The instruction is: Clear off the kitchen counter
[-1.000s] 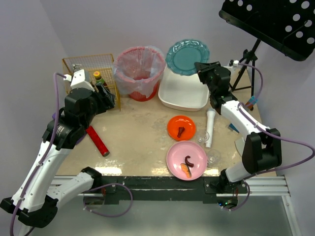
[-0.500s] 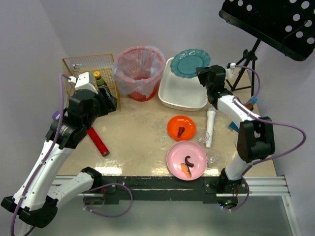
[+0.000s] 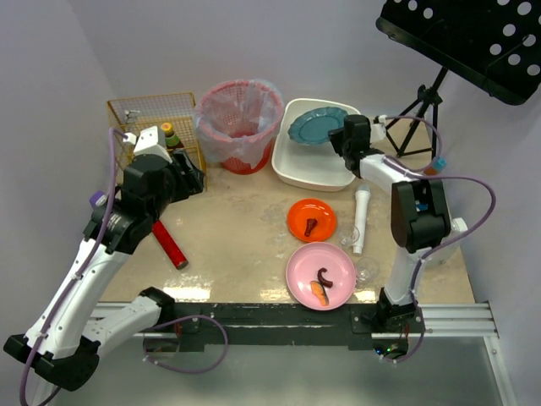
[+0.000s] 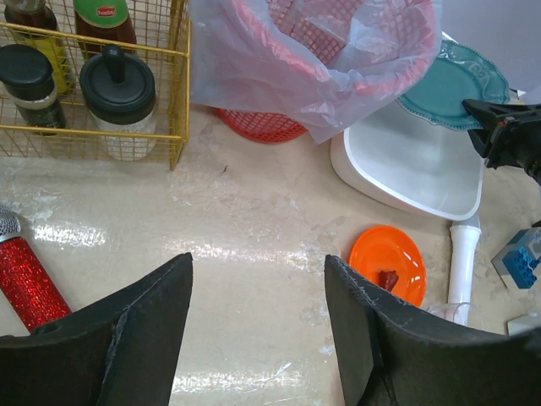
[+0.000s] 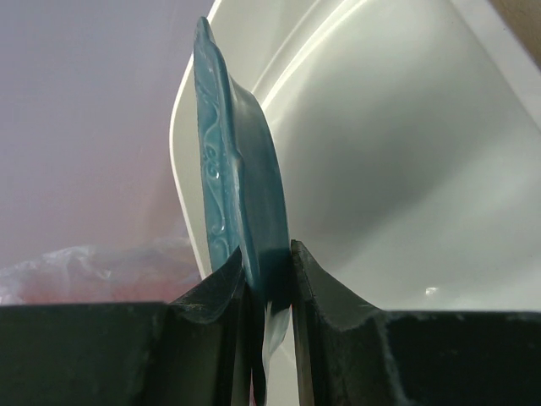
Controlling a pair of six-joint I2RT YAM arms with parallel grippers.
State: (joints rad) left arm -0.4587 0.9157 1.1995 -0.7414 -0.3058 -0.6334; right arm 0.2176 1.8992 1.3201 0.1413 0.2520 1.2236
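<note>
From above, the kitchen counter [image 3: 237,228] lies in front of the two arm bases, a pale beige slab with faint marbled veining, glossy in patches, with a black rail [image 3: 254,311] along its near edge. On it sit an orange plate [image 3: 300,211], a pink plate [image 3: 304,269], a white tube [image 3: 361,220] and a red glittery cylinder [image 3: 167,243]. A white tub [image 3: 313,173], a lined red bin [image 3: 239,127] and a yellow wire basket [image 3: 135,110] stand along the back. The left gripper [image 3: 188,173] hangs over the counter's left rear part, and the right gripper [image 3: 340,139] reaches over the tub with a teal plate [image 3: 314,125]. In the left wrist view the fingers [image 4: 144,330] stand wide apart with only bare counter between them, gripping nothing. In the right wrist view the jaws are nearly together, pinching the teal plate's rim; the plate stands on edge above the tub's white floor, and I cannot tell whether it touches.
</note>
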